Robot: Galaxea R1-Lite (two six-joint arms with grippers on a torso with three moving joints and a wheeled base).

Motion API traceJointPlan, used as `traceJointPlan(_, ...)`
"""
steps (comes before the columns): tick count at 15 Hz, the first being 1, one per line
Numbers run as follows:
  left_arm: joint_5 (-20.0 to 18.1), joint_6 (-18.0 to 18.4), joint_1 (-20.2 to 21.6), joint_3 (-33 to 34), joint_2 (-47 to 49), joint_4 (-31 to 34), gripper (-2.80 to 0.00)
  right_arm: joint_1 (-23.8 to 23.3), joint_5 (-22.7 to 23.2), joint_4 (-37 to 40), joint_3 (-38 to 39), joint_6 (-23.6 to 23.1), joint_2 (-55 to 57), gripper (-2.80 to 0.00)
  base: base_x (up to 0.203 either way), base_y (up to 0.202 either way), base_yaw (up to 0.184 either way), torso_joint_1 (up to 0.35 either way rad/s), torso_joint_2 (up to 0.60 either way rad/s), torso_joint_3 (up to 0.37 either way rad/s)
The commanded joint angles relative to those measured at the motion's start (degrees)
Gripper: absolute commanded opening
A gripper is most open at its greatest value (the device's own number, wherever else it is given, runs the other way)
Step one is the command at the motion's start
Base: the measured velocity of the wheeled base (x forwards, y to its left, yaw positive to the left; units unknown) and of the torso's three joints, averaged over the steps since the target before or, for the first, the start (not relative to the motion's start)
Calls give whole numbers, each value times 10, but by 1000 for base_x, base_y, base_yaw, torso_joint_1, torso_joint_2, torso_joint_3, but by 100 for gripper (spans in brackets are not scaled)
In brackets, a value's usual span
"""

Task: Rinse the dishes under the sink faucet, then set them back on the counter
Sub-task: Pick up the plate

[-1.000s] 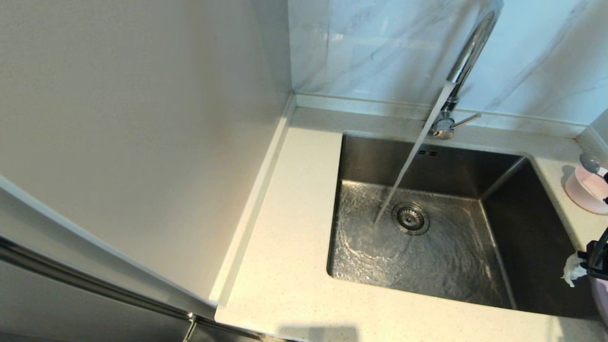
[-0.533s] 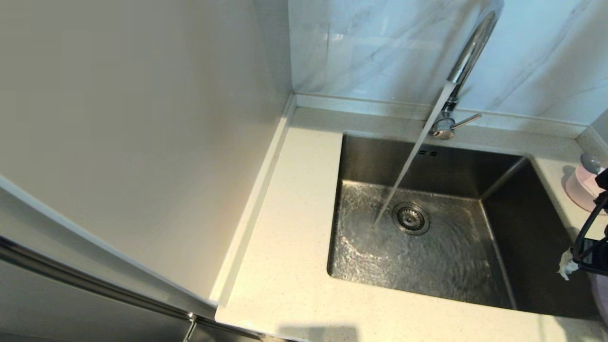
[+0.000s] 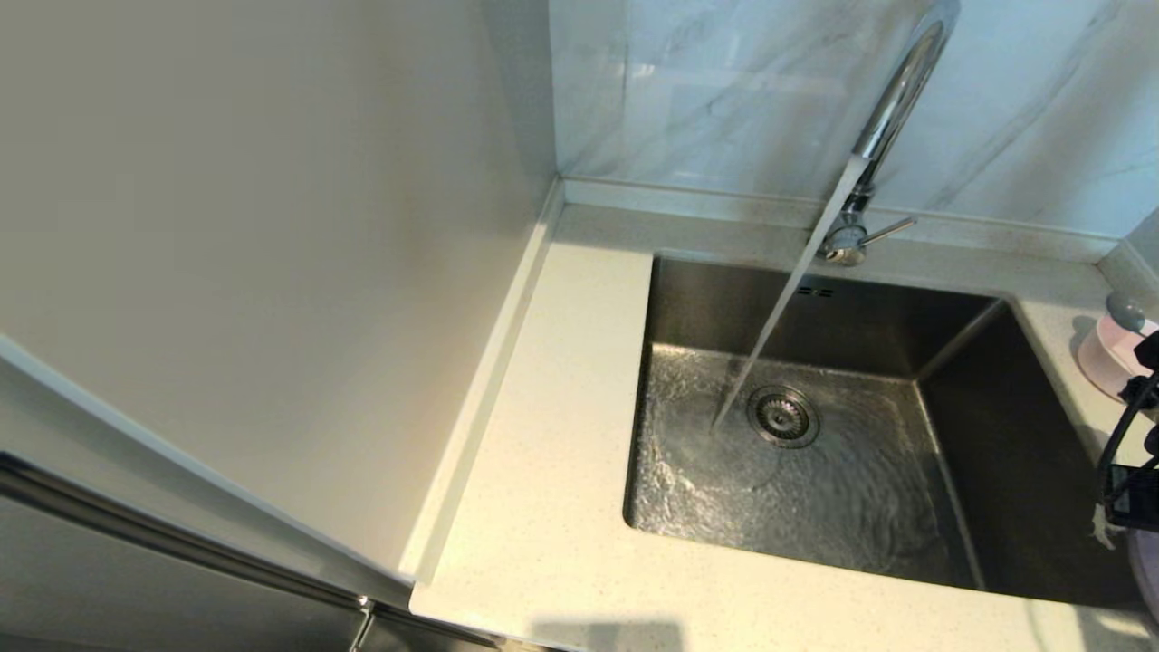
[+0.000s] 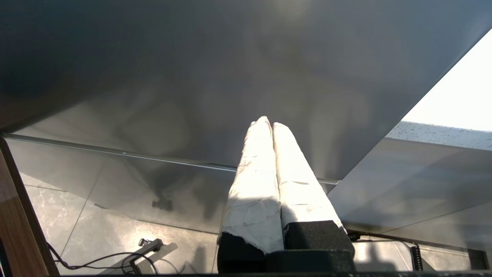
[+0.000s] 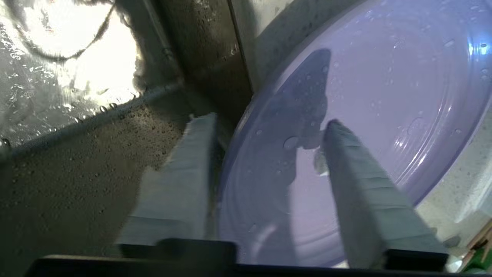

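A cream counter (image 3: 552,507) wraps a steel sink (image 3: 688,308) below a marble wall; the faucet (image 3: 892,100) pours a stream beside the drain (image 3: 783,417), and the basin holds only rippling water. At the head view's right edge a pink bowl (image 3: 1100,353) sits on the counter. The right wrist view shows the lavender plate (image 5: 384,104), wet, on the counter at the sink's rim, with the right gripper (image 5: 269,127) spread across its edge. The left gripper (image 4: 268,125), pressed together, hangs parked above counter level.

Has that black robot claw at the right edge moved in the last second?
Yes. The right gripper has slid toward the right edge of the head view, away from the sink, so less of it shows now; the faucet stays put.
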Motion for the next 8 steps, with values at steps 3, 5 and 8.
traceJointPlan(3,0,0,0,0,0,0,-280,0,-2,3,-1,-4,-10,-280,0,0,0,0,0,0)
traceJointPlan(5,0,0,0,0,0,0,-280,7,-2,5,-2,-7,-25,-280,0,0,0,0,0,0)
traceJointPlan(8,0,0,0,0,0,0,-280,28,0,18,8,-22,-66,-280,0,0,0,0,0,0)
